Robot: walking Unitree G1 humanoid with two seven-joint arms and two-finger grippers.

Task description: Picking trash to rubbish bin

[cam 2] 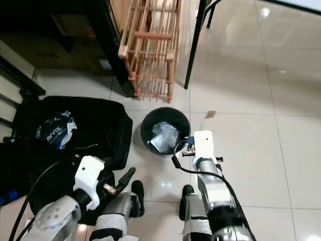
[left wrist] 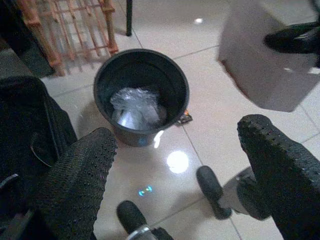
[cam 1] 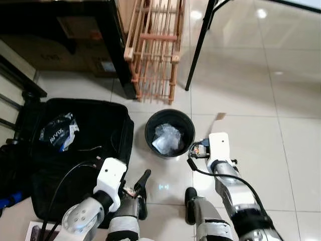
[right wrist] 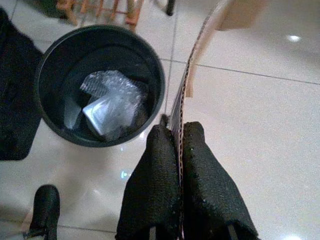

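Observation:
A round black bin [cam 1: 169,133] stands on the tiled floor just ahead of me, with crumpled clear plastic [cam 1: 168,138] lying inside. My right gripper [right wrist: 177,131] is shut on a thin strip of brown cardboard [right wrist: 200,50], held edge-on just to the right of the bin's rim; the strip's far tip [cam 1: 219,116] pokes out beyond the wrist. Low at the left, my left gripper [left wrist: 175,175] is open and empty, pointing toward the bin from the near side. A small dark scrap [left wrist: 184,118] lies on the floor against the bin's base.
An open black bag [cam 1: 100,130] lies left of the bin, holding a blue and white packet [cam 1: 59,131]. A wooden rack [cam 1: 155,50] and a black table leg [cam 1: 198,45] stand behind the bin. Dark furniture [cam 1: 60,30] is at the far left. Bare tiles [cam 1: 266,100] stretch to the right.

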